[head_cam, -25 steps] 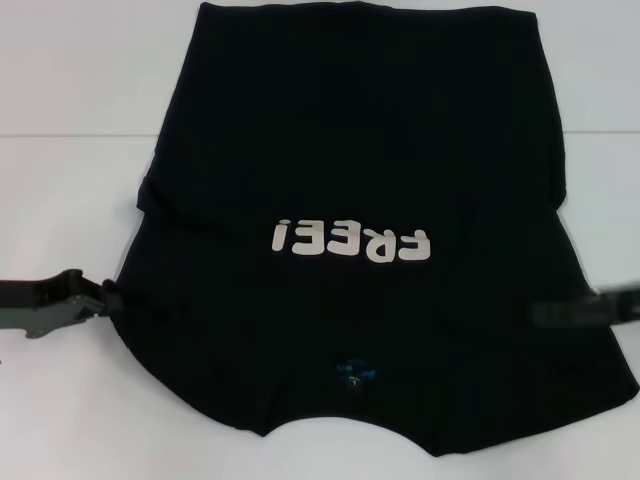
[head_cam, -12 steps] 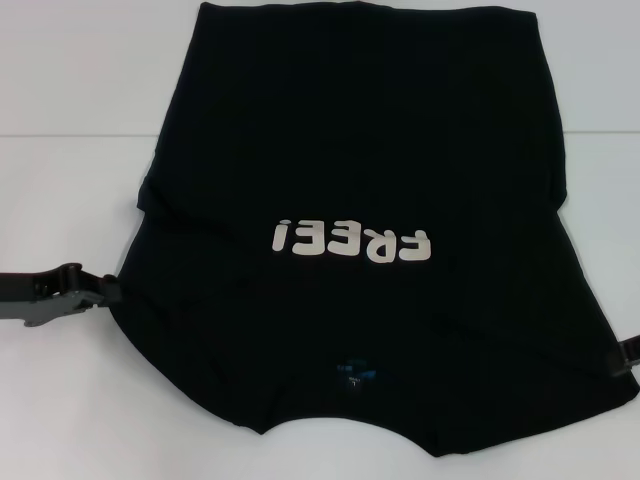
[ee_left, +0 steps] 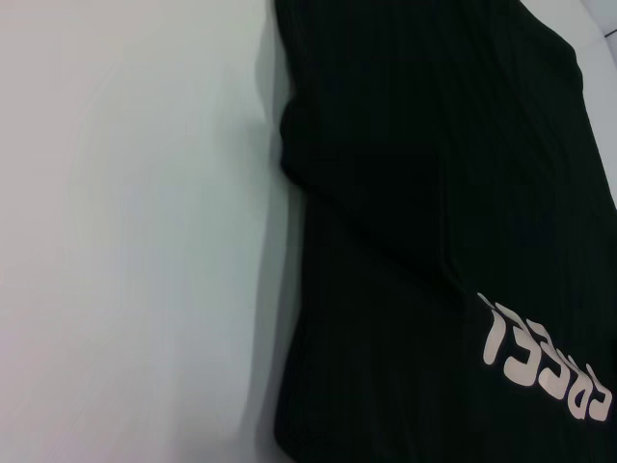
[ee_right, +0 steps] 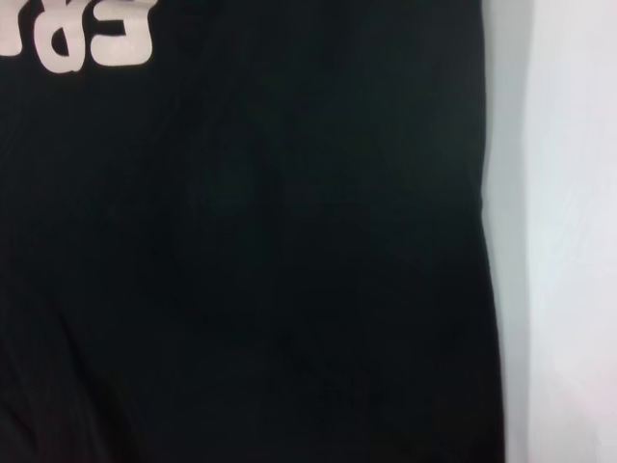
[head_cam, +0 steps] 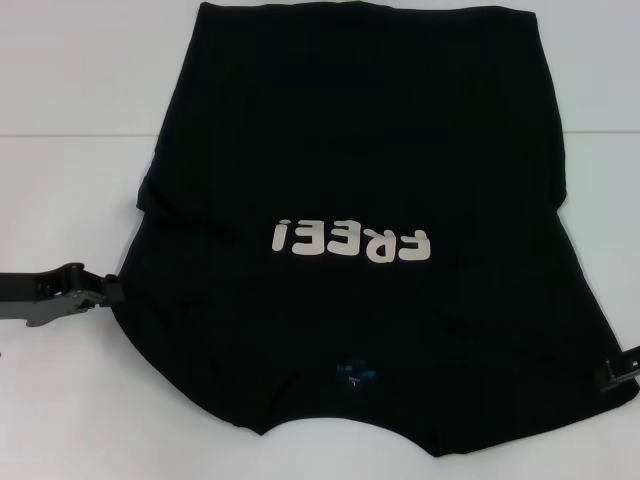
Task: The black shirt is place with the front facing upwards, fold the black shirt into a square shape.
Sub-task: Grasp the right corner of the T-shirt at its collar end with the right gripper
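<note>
The black shirt (head_cam: 350, 150) lies flat on the white table (head_cam: 60, 180), front up, its sides spread out. Its cream "FREE!" lettering (head_cam: 352, 240) reads upside down from my head view, and the small blue neck label (head_cam: 352, 372) sits near the front edge. My left gripper (head_cam: 108, 291) rests at the shirt's left edge, level with the chest. Low at the picture's right border, my right gripper (head_cam: 612, 374) touches the shirt's right edge. The left wrist view shows the shirt (ee_left: 434, 193) and lettering (ee_left: 545, 357). The right wrist view shows the shirt (ee_right: 241, 241) beside bare table.
White table surface runs along both sides of the shirt and beyond its far hem. A faint seam line (head_cam: 70, 134) crosses the table at the back. The shirt's collar end lies close to the table's near edge.
My right gripper has moved to the shirt's right edge, outward and toward the near edge. The left gripper has shifted only slightly. The shirt lies as before.
</note>
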You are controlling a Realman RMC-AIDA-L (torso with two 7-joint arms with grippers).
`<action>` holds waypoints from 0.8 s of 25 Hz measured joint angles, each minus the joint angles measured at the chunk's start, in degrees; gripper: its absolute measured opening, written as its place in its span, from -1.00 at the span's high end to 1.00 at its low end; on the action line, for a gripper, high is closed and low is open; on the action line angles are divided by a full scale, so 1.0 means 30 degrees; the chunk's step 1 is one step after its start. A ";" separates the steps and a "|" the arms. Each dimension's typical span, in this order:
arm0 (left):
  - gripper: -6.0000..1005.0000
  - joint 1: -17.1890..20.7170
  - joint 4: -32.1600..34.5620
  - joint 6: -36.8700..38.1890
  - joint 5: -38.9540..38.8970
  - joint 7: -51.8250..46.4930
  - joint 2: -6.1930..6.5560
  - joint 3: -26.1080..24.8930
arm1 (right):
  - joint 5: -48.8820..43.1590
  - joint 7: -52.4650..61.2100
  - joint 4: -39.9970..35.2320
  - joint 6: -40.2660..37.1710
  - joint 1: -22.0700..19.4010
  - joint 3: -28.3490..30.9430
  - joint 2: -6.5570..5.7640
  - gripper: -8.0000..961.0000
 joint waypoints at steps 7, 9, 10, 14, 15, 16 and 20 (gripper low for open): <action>0.96 -0.0024 0.0000 -0.0041 -0.0001 -0.0016 -0.0002 -0.0001 | 0.0076 -0.0116 0.0424 0.0309 0.0186 0.0001 0.0029 -0.90; 0.97 -0.0044 0.0024 -0.0051 0.0000 -0.0015 -0.0002 -0.0001 | 0.0076 -0.0143 0.0535 0.0345 0.0290 0.0003 0.0065 -0.90; 0.97 -0.0044 0.0024 -0.0051 0.0000 -0.0015 -0.0002 -0.0001 | 0.0076 -0.0174 0.0609 0.0350 0.0347 0.0003 0.0094 -0.90; 0.97 -0.0076 0.0031 -0.0077 0.0000 -0.0012 -0.0001 -0.0001 | 0.0076 -0.0288 0.0755 0.0359 0.0452 -0.0052 0.0167 -0.90; 0.97 -0.0076 0.0031 -0.0077 0.0000 -0.0012 -0.0001 -0.0001 | 0.0076 -0.0304 0.0760 0.0363 0.0459 -0.0090 0.0181 -0.90; 0.97 -0.0077 0.0030 -0.0081 0.0001 -0.0016 0.0003 -0.0002 | 0.0076 -0.0312 0.0762 0.0376 0.0459 -0.0132 0.0199 -0.90; 0.97 -0.0096 0.0031 -0.0084 0.0001 -0.0014 0.0013 -0.0002 | 0.0092 -0.0348 0.0768 0.0402 0.0459 -0.0157 0.0230 -0.90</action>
